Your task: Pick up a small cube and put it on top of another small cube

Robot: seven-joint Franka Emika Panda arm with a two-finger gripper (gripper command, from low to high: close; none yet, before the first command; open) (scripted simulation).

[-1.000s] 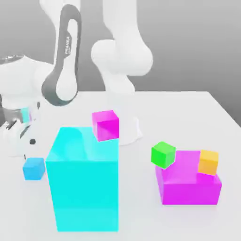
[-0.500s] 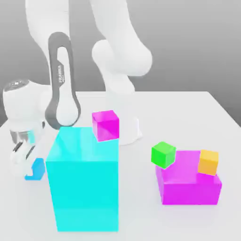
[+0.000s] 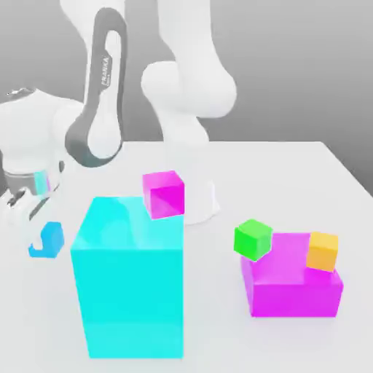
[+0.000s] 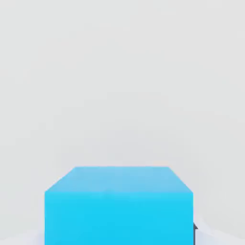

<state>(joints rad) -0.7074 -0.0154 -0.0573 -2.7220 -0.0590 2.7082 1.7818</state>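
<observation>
The matte, plain-faced sky-blue small cube (image 3: 48, 239) sits clamped in the downward-pointing gripper (image 3: 42, 244), just off the white table (image 3: 291, 175).

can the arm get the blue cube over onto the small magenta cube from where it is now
Probably yes. The jaws of the gripper are shut on the small blue cube, but the big cyan block stands between it and the small magenta cube, so it likely must lift over.

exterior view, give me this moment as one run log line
phase: lift | gripper: shut on small sky-blue cube | cube: off the table | target: small magenta cube, bare top | beside: big cyan block
</observation>
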